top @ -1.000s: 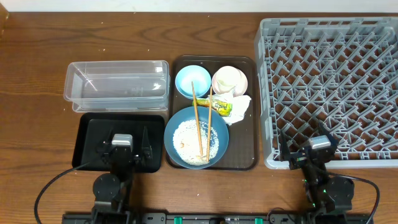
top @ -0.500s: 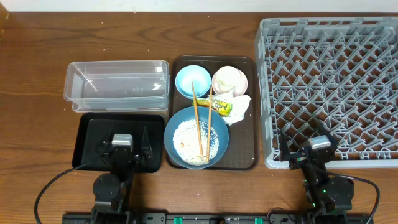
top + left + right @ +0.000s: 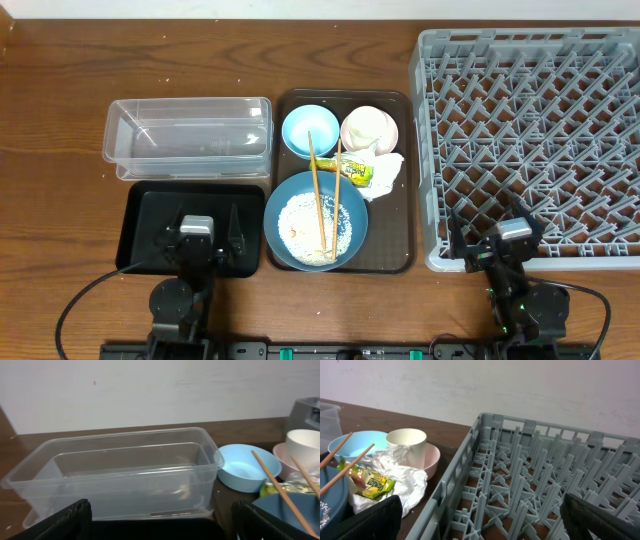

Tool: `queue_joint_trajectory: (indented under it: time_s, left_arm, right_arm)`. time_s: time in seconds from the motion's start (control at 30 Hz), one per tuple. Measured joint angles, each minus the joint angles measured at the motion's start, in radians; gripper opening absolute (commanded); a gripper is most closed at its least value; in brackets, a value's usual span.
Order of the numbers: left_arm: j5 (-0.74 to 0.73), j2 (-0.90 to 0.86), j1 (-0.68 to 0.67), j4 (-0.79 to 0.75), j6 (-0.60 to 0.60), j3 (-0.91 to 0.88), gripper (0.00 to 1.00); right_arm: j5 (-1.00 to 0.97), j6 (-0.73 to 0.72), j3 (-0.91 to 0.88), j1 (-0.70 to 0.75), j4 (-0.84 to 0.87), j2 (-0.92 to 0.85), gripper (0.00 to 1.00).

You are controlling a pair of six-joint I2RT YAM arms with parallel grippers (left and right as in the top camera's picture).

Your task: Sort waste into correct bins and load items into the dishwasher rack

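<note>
The large dark blue bowl holds white rice scraps, with the wooden chopsticks lying across it. Behind it are the light blue bowl, the white cup inside the pink bowl, the napkin and the yellow-green wrapper. The clear tub and black tray are at left, the grey rack at right. My left gripper is open over the black tray. My right gripper is open at the rack's near left corner.
The dishes and waste sit on a dark brown serving tray between the bins and the rack. The wooden table shows on the left and along the back.
</note>
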State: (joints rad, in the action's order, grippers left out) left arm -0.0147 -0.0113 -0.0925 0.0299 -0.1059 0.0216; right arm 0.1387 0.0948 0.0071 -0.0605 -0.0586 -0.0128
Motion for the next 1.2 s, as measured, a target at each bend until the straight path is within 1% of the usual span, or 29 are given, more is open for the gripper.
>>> queue_joint_trajectory:
  time_s: [0.13, 0.23, 0.33, 0.43, 0.53, 0.6, 0.7, 0.83, 0.9, 0.93, 0.97, 1.0, 1.03, 1.07, 1.2]
  left_arm:
    - [-0.039, 0.0, 0.0, 0.023, 0.023, 0.011, 0.91]
    - [-0.058, -0.005, 0.0, 0.135, 0.082, 0.068, 0.91]
    - [-0.077, -0.042, 0.0, 0.255, 0.124, 0.191, 0.91]
    - [-0.092, -0.119, 0.0, 0.369, 0.144, 0.367, 0.91]
    - [-0.113, -0.27, 0.0, 0.503, 0.158, 0.574, 0.91]
    - [-0.137, -0.403, 0.0, 0.636, 0.161, 0.72, 0.91]
    - [-0.185, -0.632, 0.0, 0.868, 0.162, 0.962, 0.91]
    - [-0.246, -0.958, 0.0, 1.195, 0.163, 1.34, 0.91]
    - [-0.269, -1.085, 0.0, 1.283, 0.163, 1.49, 0.92]
    - [-0.276, -1.127, 0.0, 1.303, 0.163, 1.54, 0.91]
    - [-0.282, -1.17, 0.0, 1.322, 0.163, 1.588, 0.75]
    - [-0.289, -1.212, 0.0, 1.335, 0.17, 1.629, 0.48]
    - [-0.295, -1.245, 0.0, 1.339, 0.173, 1.654, 0.32]
    - [-0.298, -1.268, 0.0, 1.344, 0.174, 1.665, 0.07]
    - [-0.302, -1.337, -0.008, 1.387, 0.231, 1.654, 0.06]
  right_arm:
    - [0.0, 0.0, 0.0, 0.0, 0.0, 0.0, 0.99]
    - [0.0, 0.0, 0.0, 0.0, 0.0, 0.0, 0.99]
    - [0.0, 0.0, 0.0, 0.0, 0.0, 0.0, 0.99]
    - [0.0, 0.0, 0.0, 0.0, 0.0, 0.0, 0.99]
    - [0.0, 0.0, 0.0, 0.0, 0.0, 0.0, 0.99]
    - [0.0, 0.0, 0.0, 0.0, 0.0, -0.001, 0.99]
    - [0.0, 0.0, 0.0, 0.0, 0.0, -0.003, 0.99]
    - [0.0, 0.0, 0.0, 0.0, -0.001, -0.003, 0.99]
    - [0.0, 0.0, 0.0, 0.0, 0.0, -0.004, 0.99]
    - [0.0, 0.0, 0.0, 0.0, 0.0, -0.004, 0.99]
    - [0.0, 0.0, 0.0, 0.0, -0.001, -0.004, 0.99]
    - [0.0, 0.0, 0.0, 0.0, 0.0, -0.005, 0.99]
    - [0.0, 0.0, 0.0, 0.0, 0.0, -0.005, 0.99]
    - [0.0, 0.0, 0.0, 0.0, 0.0, -0.005, 0.99]
    - [0.0, 0.0, 0.0, 0.0, 0.0, -0.005, 0.99]
